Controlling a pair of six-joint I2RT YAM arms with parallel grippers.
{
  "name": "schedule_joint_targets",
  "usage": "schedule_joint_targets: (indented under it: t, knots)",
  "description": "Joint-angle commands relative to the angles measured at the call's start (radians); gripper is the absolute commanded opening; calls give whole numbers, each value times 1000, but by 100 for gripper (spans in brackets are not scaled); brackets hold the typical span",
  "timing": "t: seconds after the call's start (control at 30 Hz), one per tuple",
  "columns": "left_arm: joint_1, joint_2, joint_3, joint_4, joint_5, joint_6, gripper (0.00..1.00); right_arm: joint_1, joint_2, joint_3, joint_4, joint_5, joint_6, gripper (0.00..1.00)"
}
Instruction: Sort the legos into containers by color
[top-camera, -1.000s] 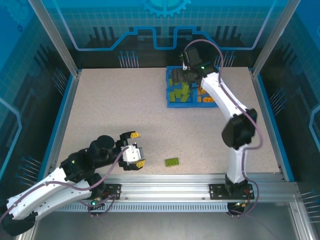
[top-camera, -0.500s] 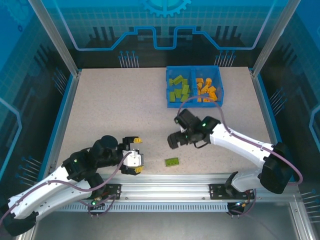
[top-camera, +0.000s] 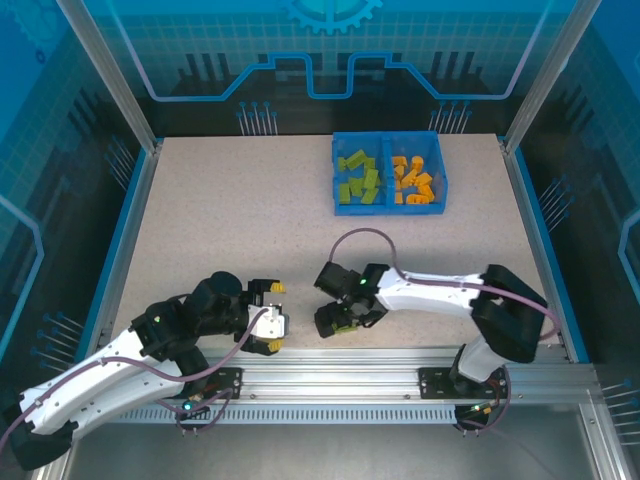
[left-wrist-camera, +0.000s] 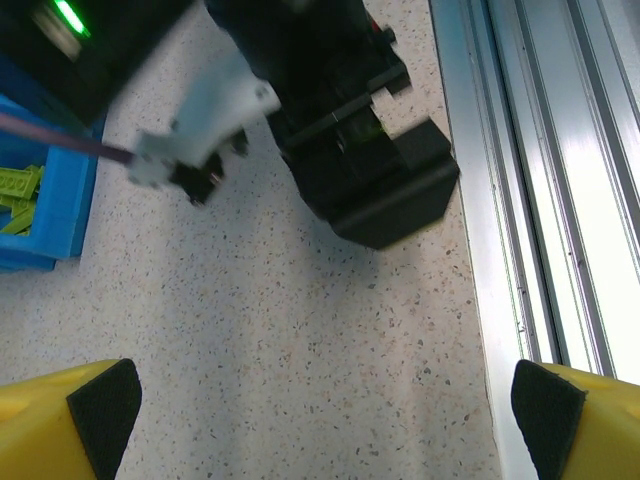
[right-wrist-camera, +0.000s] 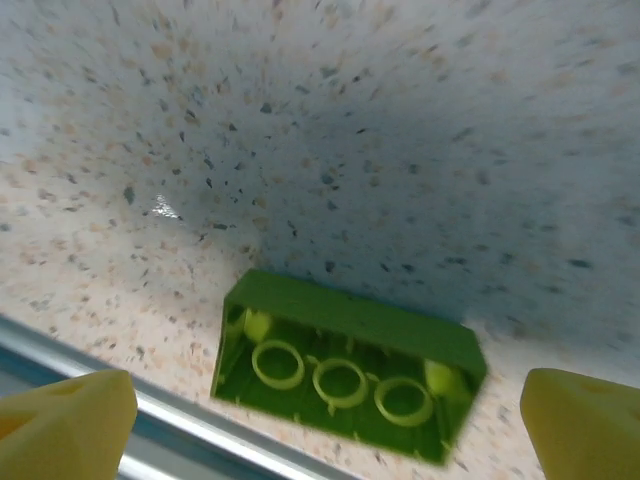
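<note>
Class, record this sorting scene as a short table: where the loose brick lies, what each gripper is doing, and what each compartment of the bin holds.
Loose brick: one green lego, hollow side up, on the table near its front edge
Right gripper: open, straddling that brick, not closed on it
Left gripper: open, empty, over bare table
Blue bin, left compartment: green legos
Blue bin, right compartment: orange legos
</note>
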Motion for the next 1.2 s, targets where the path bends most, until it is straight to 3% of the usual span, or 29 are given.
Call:
schedule_joint_targets:
  t: [0.0, 0.17, 0.3, 0.57, 0.8, 0.9, 1.03, 1.17]
  knots:
    - [8, 0, -11, -13, 34, 12, 99, 34, 73, 51, 9, 7, 40, 96]
    - [8, 0, -11, -29, 21, 27, 99, 36, 145, 92, -72, 70, 83, 67]
    - [8, -3, -13, -24, 29, 28, 99, 35, 119, 72, -65, 71, 100, 56]
    - [12, -36, -22, 69, 5, -51, 99, -15, -74, 64, -50, 116, 87, 53]
    - [95, -43, -11, 226, -23, -236, 99, -248, -229, 171, 1, 165, -111, 52]
    - [141, -42, -5, 290, -48, -347, 99, -387, -196, 288, 17, 161, -206, 52]
    - [165, -31, 5, 326, -111, -451, 99, -531, -40, 475, 46, 146, -289, 52]
    - [167, -11, 21, 305, -154, -468, 99, -601, 166, 663, 98, 196, -329, 52]
